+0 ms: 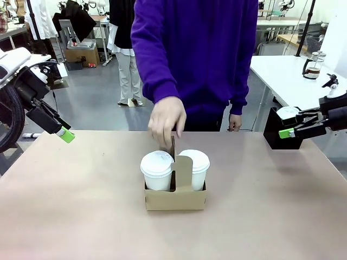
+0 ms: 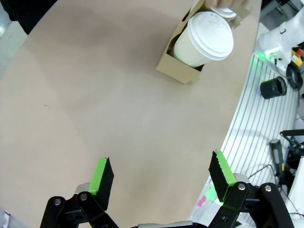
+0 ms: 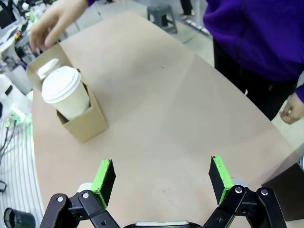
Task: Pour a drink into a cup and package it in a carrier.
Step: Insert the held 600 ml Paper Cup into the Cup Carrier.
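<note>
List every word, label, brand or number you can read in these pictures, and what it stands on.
None can be read.
The two white cups: plain lids and sides, no print.
The brown carrier: bare cardboard, no label.
The left claw and right claw: no marking legible.
Background boxes and equipment: too small and blurred to read.

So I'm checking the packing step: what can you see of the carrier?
The carrier is a low brown cardboard box standing upright on the table, mid-table. Two white lidded cups sit in its wells, either side of an upright centre handle. The person's hand is at the handle's top.
</note>
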You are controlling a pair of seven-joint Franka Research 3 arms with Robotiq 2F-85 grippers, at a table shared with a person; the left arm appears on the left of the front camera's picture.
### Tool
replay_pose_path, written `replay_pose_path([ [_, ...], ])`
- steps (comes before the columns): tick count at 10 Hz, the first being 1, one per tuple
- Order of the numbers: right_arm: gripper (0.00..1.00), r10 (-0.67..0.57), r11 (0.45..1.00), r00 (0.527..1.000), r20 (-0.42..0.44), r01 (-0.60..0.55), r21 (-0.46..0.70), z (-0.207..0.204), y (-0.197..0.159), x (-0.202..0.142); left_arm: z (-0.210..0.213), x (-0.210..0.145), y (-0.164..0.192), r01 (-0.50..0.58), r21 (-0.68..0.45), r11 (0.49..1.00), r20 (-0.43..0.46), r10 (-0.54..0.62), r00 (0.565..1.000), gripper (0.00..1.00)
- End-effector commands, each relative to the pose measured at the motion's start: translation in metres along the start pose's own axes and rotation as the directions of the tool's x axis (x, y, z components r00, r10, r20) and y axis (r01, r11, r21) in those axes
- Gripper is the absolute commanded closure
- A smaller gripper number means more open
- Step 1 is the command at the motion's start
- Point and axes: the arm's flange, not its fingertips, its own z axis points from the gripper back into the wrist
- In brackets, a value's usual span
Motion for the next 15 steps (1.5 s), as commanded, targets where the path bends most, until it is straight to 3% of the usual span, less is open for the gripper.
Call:
replay_pose_path([
  [1, 0.00, 0.009, 1.000, 1.000, 0.008, -0.009, 0.010, 0.0015, -0.0010, 0.0018, -0.0007, 0.0003, -0.0009, 0.001, -0.011, 1.000, 0.020, -0.001, 1.000, 0.00],
  [15, 0.00, 0.009, 1.000, 1.000, 0.008, -0.009, 0.010, 0.0015, -0.0010, 0.0018, -0.0007, 0.0003, -0.0009, 0.001, -0.011, 1.000, 0.020, -0.001, 1.000, 0.00],
])
